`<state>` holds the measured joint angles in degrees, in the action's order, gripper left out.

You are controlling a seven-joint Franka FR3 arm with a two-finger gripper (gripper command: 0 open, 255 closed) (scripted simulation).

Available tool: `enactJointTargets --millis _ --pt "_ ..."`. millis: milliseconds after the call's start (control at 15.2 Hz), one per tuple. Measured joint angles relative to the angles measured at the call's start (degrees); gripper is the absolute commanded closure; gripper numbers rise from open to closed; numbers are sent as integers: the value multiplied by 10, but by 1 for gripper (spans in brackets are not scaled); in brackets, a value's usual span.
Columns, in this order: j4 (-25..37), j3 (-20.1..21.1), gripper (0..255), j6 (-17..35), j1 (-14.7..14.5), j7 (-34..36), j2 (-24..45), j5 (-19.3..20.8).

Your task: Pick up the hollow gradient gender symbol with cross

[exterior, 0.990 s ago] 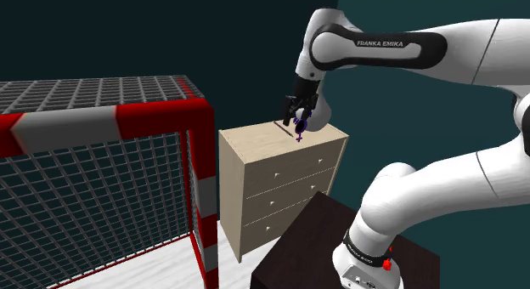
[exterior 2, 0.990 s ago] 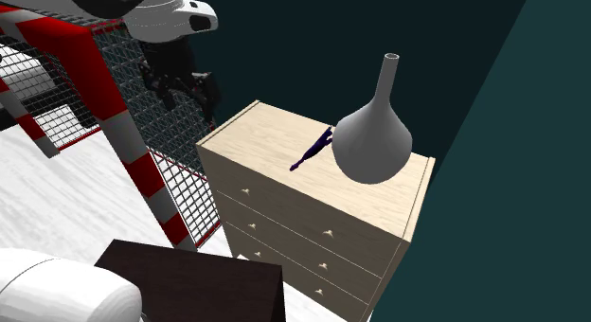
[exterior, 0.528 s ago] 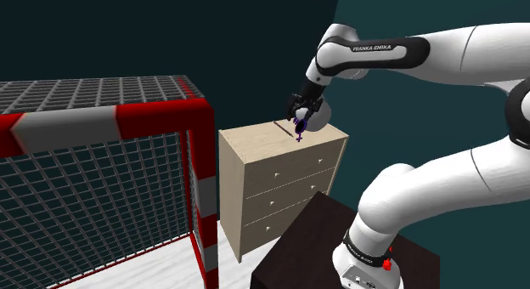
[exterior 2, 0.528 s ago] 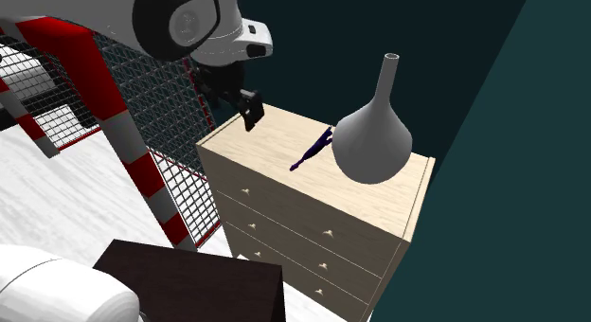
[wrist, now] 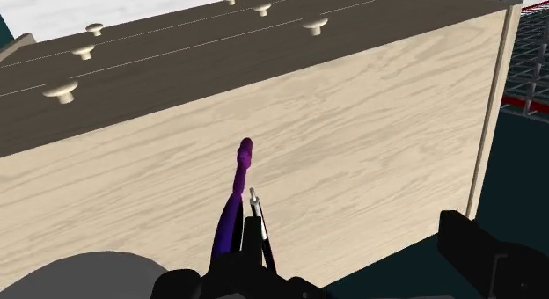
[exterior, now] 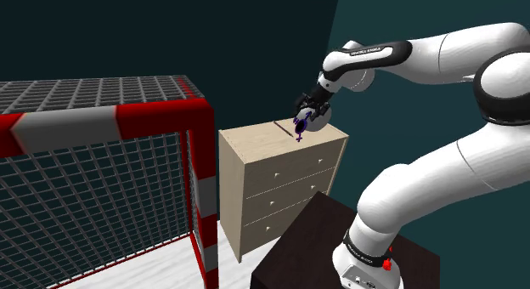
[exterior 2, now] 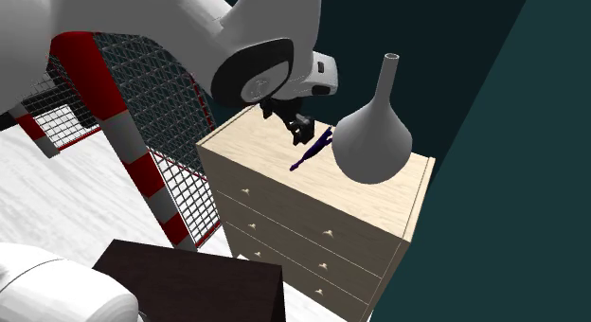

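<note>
Your gripper is hovering, fingers spread wide, over the pale wooden dresser, where the purple gender symbol is lying just beside the grey vase, on the second exterior view's left.

The slim purple gender symbol lies on the wooden dresser top beside the vase.

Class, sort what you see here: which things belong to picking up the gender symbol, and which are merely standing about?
Belong to the job:
slim purple gender symbol
black two-finger tool, open, close by it

Merely standing about:
grey long-necked vase
light wooden chest of drawers, which bears the symbol and the vase
red-and-white netted goal
dark box stand
</note>
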<state>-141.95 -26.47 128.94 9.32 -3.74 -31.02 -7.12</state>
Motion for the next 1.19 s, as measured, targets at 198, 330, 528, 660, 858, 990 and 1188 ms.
enactJointTargets --millis 198,330,528,660,858,990,1188 --pt "9 -54 0 41 -8 -34 32 -42" --pt "14 -83 0 63 -17 -54 50 -70" --pt "6 -99 0 86 -26 -71 63 -88" --pt "-2 -107 0 100 -33 -81 72 -98" --pt "-13 -119 0 120 -42 -100 83 -111" --pt "-16 -121 255 125 -44 -103 85 -114" --pt "-16 -121 255 126 -45 -104 86 -115"
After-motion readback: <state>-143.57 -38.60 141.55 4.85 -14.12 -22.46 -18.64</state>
